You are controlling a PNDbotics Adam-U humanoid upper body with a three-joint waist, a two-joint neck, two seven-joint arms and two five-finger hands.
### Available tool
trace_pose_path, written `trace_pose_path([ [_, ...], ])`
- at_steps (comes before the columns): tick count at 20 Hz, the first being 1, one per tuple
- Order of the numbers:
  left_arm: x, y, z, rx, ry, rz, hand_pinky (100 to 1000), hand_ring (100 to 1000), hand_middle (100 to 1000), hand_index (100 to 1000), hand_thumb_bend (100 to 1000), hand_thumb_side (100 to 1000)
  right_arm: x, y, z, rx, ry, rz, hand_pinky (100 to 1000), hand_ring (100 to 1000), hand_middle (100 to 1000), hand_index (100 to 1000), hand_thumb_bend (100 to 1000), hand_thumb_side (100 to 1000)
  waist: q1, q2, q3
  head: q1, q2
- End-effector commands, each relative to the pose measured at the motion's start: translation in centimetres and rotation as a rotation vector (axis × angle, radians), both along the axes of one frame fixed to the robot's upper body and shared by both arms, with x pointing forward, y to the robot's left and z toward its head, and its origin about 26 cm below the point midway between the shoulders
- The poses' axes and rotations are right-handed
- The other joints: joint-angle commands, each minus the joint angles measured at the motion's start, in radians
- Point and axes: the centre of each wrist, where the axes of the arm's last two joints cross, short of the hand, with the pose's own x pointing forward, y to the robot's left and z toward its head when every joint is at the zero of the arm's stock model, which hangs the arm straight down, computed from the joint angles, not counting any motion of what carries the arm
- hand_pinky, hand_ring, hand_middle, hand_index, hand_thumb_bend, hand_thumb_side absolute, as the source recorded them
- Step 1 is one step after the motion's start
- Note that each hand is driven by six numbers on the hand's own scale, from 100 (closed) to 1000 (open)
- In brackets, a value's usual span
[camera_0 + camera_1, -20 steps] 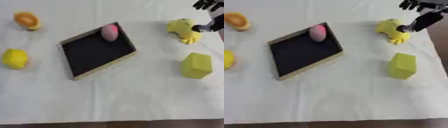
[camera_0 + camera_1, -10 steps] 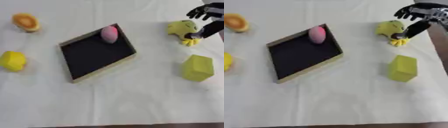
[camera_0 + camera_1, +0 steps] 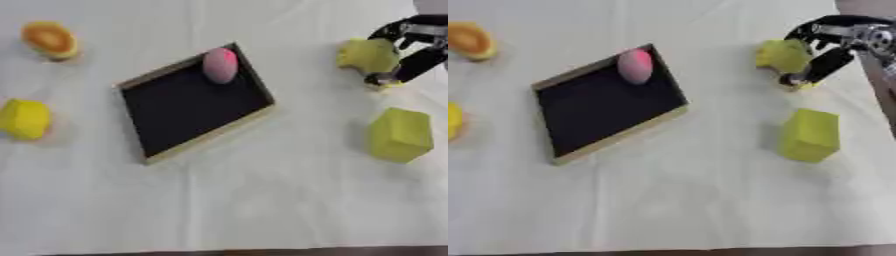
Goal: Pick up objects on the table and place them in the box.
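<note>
Yellow toy (image 3: 781,54) in right hand (image 3: 833,47), near table edge.

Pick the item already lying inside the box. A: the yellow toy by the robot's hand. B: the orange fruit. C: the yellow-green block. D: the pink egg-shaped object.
D: the pink egg-shaped object lies in the far corner of the box, while every other item is out on the table.
</note>
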Motion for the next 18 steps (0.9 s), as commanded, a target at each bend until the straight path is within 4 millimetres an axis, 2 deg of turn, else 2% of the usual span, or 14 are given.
trace_pose_path([
  [1, -0.5, 0.0, 1.1, 0.013, -0.033, -0.006, 846, 919, 899, 1000, 430, 627, -0.2, -0.3, 1.3, -0.025, -0.054, -0.016, 795, 816, 705, 830, 321, 199, -0.005, -0.006, 0.001, 0.001, -0.006],
  [4, -0.5, -0.1, 1.1, 0.011, -0.033, -0.009, 846, 918, 898, 1000, 426, 627, -0.1, -0.1, 1.2, -0.041, -0.107, -0.022, 742, 719, 617, 764, 179, 100, -0.005, -0.007, 0.002, 0.001, -0.005],
  [6, -0.5, -0.2, 1.1, 0.011, -0.033, -0.012, 847, 918, 898, 1000, 426, 626, -0.1, 0.1, 1.2, -0.055, -0.160, -0.021, 724, 692, 591, 733, 100, 100, -0.005, -0.009, 0.003, 0.002, -0.003],
  [12, -0.5, -0.2, 1.1, 0.013, -0.032, -0.013, 847, 919, 898, 1000, 428, 625, -0.9, 1.4, 2.8, -0.080, -0.341, 0.023, 691, 630, 529, 664, 100, 100, -0.006, -0.027, -0.005, 0.005, 0.006],
  [17, -0.5, -0.2, 1.1, 0.021, -0.027, -0.015, 847, 919, 898, 1000, 430, 623, -2.6, 4.2, 6.1, -0.087, -0.476, 0.123, 691, 616, 514, 659, 100, 100, -0.010, -0.054, -0.014, 0.005, 0.013],
  [18, -0.5, -0.2, 1.1, 0.023, -0.026, -0.016, 847, 919, 898, 1000, 432, 622, -3.1, 5.1, 6.7, -0.091, -0.497, 0.158, 691, 613, 512, 658, 100, 203, -0.011, -0.059, -0.016, 0.004, 0.014],
])
